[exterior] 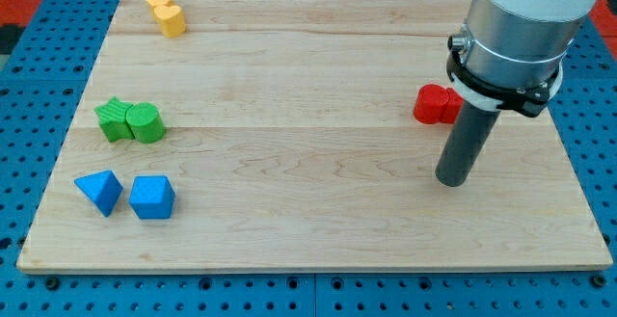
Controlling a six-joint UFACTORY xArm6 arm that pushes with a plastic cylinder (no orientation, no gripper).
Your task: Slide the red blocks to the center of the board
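Wooden tabletop [308, 163]. Left side: yellow blocks [166, 13], green blocks [131, 121], blue blocks [127, 195]. Red blocks [436, 104] at right, partly hidden. No claw here; rod tip [451, 180] just below them. They look light, rigid, likely to slide; push from their right face.

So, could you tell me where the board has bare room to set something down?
The widest free patch is the board middle, between the green blocks at the view's left and the red block at the right. The view's left edge is crowded: yellow blocks, green, blue blocks. My tip stands just below the red block.
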